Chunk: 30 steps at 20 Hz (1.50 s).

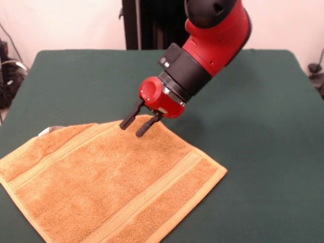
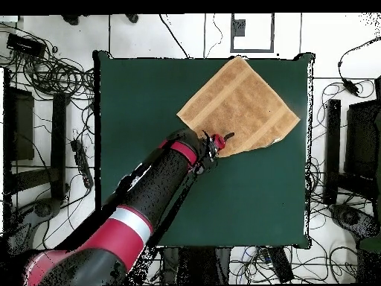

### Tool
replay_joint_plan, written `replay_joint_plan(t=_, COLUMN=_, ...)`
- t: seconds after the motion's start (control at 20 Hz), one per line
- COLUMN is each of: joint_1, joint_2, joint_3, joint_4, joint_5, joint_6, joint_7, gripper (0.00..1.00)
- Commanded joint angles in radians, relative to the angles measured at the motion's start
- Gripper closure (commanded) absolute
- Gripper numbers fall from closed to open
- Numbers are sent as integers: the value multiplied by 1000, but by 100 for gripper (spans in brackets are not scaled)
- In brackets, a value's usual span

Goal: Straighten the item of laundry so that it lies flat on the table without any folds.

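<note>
The orange-tan towel [image 1: 109, 182] lies spread on the dark green table [image 1: 253, 126], at the front left in the front view. Its paler bands run across it, and it looks nearly flat. A small pale bit shows at its left corner [image 1: 46, 131]. My gripper [image 1: 132, 129] hangs just over the towel's far corner, tilted, its two black fingers [image 1: 147, 126] apart with nothing between them. In the overhead view the towel [image 2: 239, 106] sits as a diamond at the table's [image 2: 149, 112] upper right, and the gripper [image 2: 222, 140] is at its lower corner.
The towel's near edge runs to the bottom of the front view. In the overhead view its top corner reaches the table's far edge [image 2: 238, 56]. Cables and dark equipment [image 2: 45, 82] lie on the floor around the table.
</note>
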Motion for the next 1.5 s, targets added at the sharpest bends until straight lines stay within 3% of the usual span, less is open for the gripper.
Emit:
replay_joint_plan(t=0.05, joint_1=30, joint_2=-1, joint_3=156, joint_4=-44, joint_5=32, joint_6=49, joint_7=38, gripper=0)
replay_joint_plan(t=0.25, joint_1=12, joint_2=-76, joint_3=225, joint_4=34, joint_5=9, joint_6=-62, joint_7=13, gripper=0)
replay_joint_plan(t=0.45, joint_1=-24, joint_2=-137, joint_3=309, joint_4=96, joint_5=-14, joint_6=-80, joint_7=-46, gripper=0)
replay_joint_plan(t=0.7, joint_1=-82, joint_2=-191, joint_3=407, joint_4=158, joint_5=-26, joint_6=-41, joint_7=-98, gripper=0)
replay_joint_plan(t=1.15, joint_1=-124, joint_2=-202, joint_3=474, joint_4=160, joint_5=-35, joint_6=114, joint_7=-152, gripper=0)
replay_joint_plan(t=1.5, joint_1=-109, joint_2=-230, joint_3=491, joint_4=185, joint_5=-45, joint_6=178, joint_7=-148, gripper=0)
